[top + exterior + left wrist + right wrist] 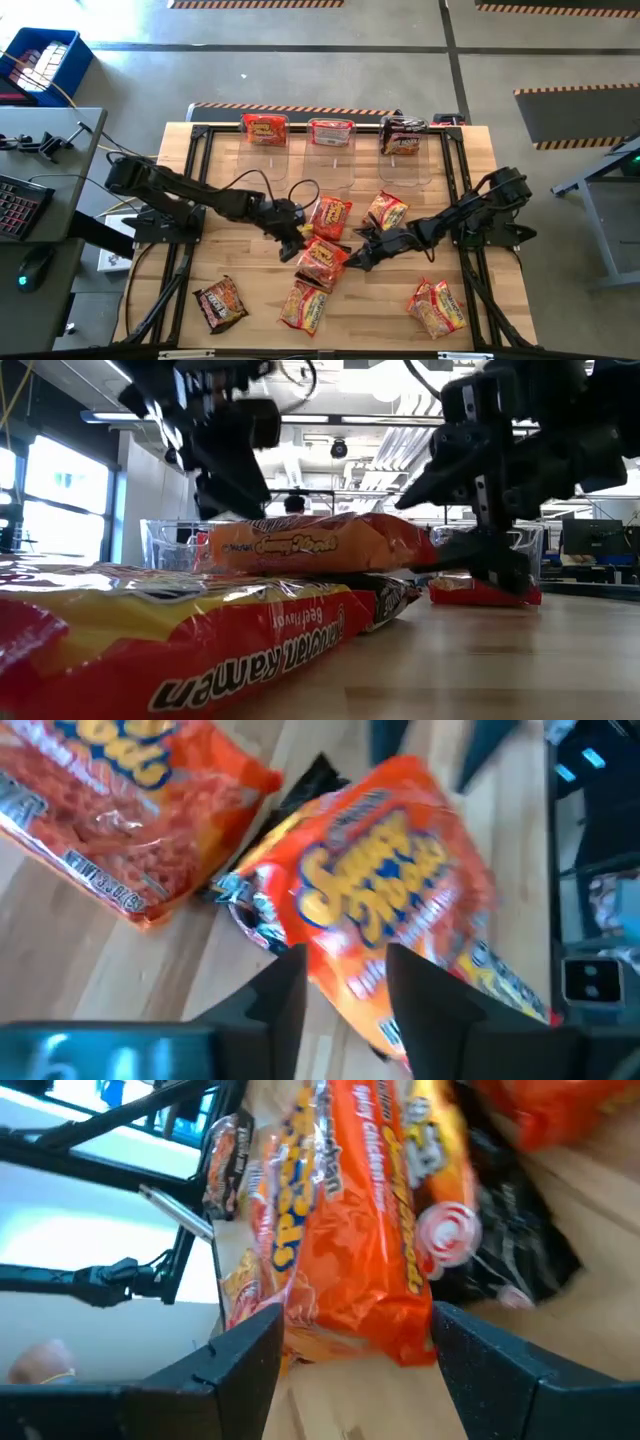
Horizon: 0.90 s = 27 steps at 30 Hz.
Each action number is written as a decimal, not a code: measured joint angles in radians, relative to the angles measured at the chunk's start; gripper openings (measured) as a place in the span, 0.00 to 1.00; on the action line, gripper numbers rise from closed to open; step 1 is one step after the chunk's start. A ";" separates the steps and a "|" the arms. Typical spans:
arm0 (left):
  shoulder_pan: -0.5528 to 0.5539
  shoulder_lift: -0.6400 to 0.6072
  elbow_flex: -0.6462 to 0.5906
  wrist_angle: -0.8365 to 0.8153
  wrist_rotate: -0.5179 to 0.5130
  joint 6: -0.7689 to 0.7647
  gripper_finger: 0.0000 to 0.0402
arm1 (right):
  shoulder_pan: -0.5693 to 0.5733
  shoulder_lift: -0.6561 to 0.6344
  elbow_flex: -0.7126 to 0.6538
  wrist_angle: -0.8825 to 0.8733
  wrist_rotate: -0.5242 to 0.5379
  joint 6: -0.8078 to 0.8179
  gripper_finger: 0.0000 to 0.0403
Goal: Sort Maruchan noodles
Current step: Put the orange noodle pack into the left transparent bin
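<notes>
Mid-table, a crinkly orange plastic ramen packet (321, 262) lies atop a dark packet (250, 905). The left pincer (291, 243) and right pincer (362, 256) flank it, each with fingers apart, gripping nothing.

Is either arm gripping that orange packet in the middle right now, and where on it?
No. Both grippers, left and right, sit at opposite ends of the orange packet, jaws apart around it.
</notes>
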 joint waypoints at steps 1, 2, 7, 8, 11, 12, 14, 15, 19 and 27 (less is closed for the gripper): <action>0.011 0.008 -0.002 -0.004 0.011 -0.009 0.36 | 0.000 0.002 0.007 0.000 -0.005 -0.011 0.60; 0.020 0.016 -0.003 0.004 0.023 -0.012 0.38 | 0.000 0.002 0.008 0.000 -0.007 -0.020 0.60; 0.050 0.047 0.001 0.063 0.033 -0.012 0.47 | 0.000 0.002 0.010 -0.008 -0.003 -0.065 0.60; 0.057 0.054 0.001 0.066 0.036 -0.013 0.48 | 0.000 0.002 0.010 -0.008 0.000 -0.072 0.60; 0.068 0.073 0.001 0.091 0.057 -0.014 0.50 | 0.000 0.002 0.010 -0.016 0.003 -0.113 0.60; 0.071 0.082 0.002 0.096 0.061 -0.014 0.50 | 0.000 0.002 0.010 -0.016 0.003 -0.120 0.60; 0.077 0.105 -0.001 0.113 0.087 -0.014 0.50 | -0.001 0.002 0.010 -0.017 0.004 -0.144 0.60; 0.080 0.119 -0.001 0.137 0.090 -0.014 0.50 | -0.001 0.002 0.010 -0.021 0.004 -0.156 0.60; 0.087 0.158 0.000 0.222 0.129 -0.009 0.50 | -0.001 0.002 0.010 -0.015 0.006 -0.190 0.60; 0.094 0.226 0.000 0.348 0.245 0.021 0.42 | -0.013 0.002 0.010 -0.004 0.013 -0.250 0.60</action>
